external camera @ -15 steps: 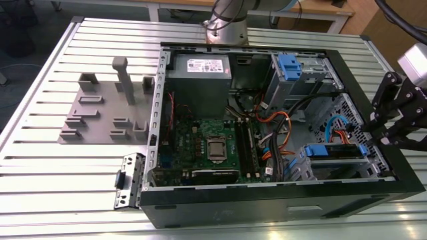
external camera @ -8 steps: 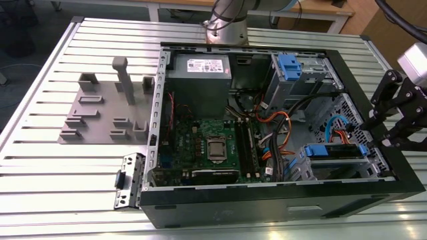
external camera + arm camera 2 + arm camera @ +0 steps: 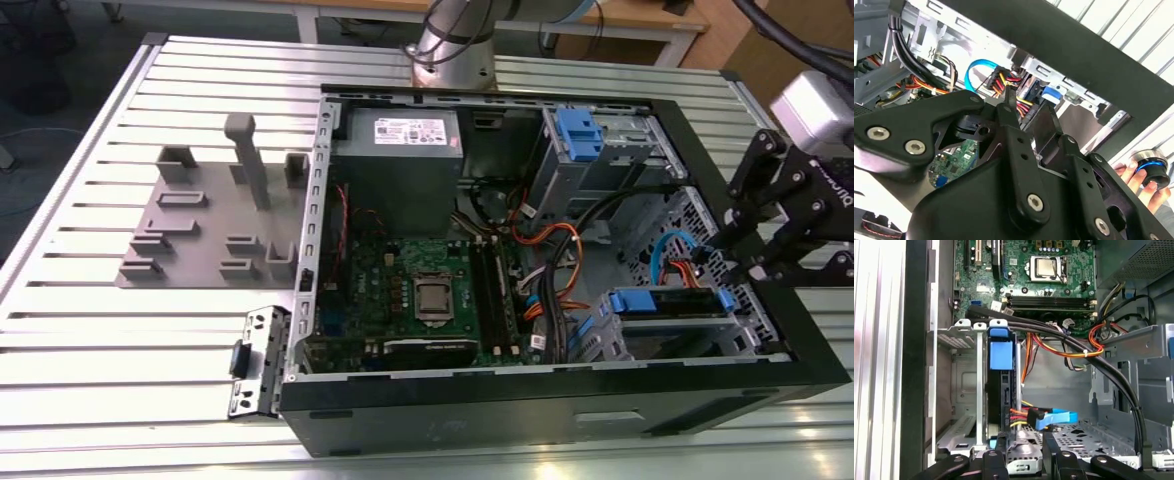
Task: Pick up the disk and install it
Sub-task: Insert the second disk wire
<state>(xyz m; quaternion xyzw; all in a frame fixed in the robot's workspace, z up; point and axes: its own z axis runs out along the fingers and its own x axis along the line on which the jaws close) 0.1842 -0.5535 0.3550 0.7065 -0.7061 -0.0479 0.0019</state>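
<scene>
The disk (image 3: 667, 300) sits edge-on inside the lower drive cage (image 3: 687, 340) of the open computer case, at the exterior view's right, with its blue carrier rails showing. In the first wrist view the disk (image 3: 1000, 390) stands in the cage slot under a blue tab, with power and data cables (image 3: 1039, 416) at its end. My gripper (image 3: 750, 262) hovers over the case's edge, close to that cage. Its fingers (image 3: 998, 445) stand apart with nothing between them. In the second wrist view the gripper (image 3: 1029, 107) points at the cable plugs.
The grey power supply (image 3: 396, 150), the motherboard (image 3: 427, 290) and an upper cage with a blue bracket (image 3: 578, 130) fill the case. A grey fixture plate (image 3: 200, 220) lies on the slatted table. A hand (image 3: 1131, 175) holds a black-and-blue knob beside the case.
</scene>
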